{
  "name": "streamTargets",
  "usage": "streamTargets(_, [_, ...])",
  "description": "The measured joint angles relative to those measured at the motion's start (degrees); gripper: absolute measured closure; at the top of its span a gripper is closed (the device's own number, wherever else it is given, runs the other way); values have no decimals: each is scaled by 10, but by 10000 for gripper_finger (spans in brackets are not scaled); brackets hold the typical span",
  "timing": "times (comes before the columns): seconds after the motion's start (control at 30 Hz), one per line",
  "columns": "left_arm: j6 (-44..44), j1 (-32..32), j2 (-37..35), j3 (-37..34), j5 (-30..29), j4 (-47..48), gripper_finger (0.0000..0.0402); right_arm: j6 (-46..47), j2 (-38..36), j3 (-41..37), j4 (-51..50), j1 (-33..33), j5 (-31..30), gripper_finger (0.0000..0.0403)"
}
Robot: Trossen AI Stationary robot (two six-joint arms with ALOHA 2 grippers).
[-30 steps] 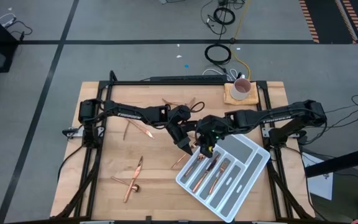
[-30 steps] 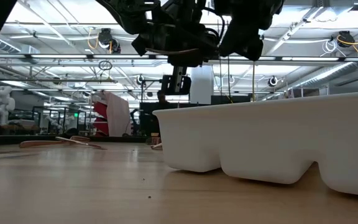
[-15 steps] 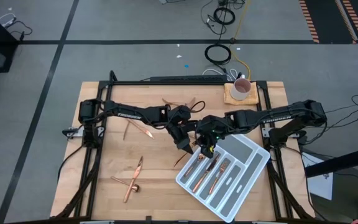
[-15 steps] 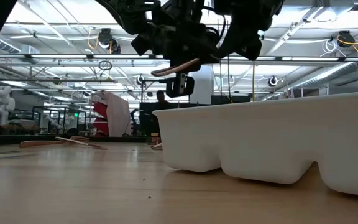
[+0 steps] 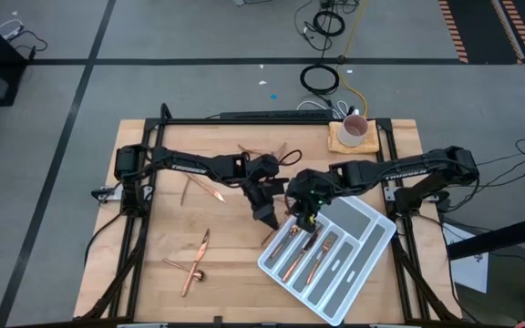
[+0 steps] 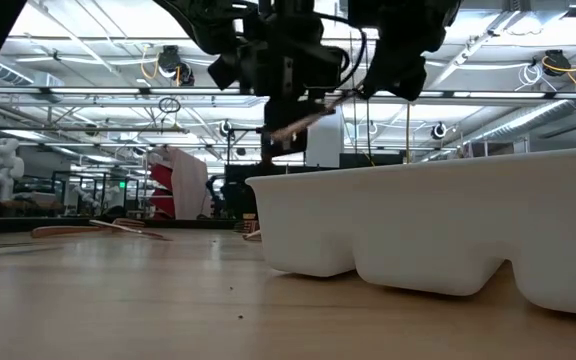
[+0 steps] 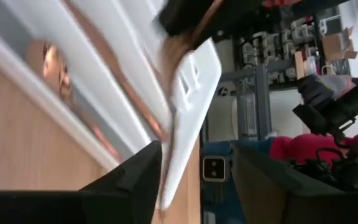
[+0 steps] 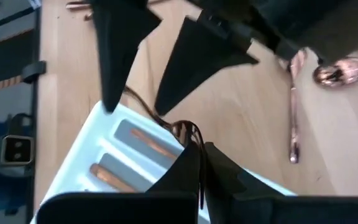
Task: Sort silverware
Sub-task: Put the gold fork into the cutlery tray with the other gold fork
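Left tool (image 5: pixel 268 219) opened, releasing utensil (image 6: pixel 303 120).

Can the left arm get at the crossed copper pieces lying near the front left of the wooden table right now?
Probably yes. The left gripper stands open beside the grey-white tray, and only bare wooden table lies between it and the crossed copper pieces.

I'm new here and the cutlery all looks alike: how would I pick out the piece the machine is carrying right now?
Start at the grey-white tray on the table's right side and go to its upper-left corner, where the two grippers meet. The copper piece hangs there in the air, pinched by the right gripper. Every other piece lies flat on the wood or in the tray.
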State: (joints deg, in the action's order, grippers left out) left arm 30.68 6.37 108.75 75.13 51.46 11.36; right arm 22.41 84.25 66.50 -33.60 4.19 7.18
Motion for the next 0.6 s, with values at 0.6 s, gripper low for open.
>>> streamTargets(0.6, [-131,37,-152,0,-104,211,194,120,-170,0,-152,5,59,403])
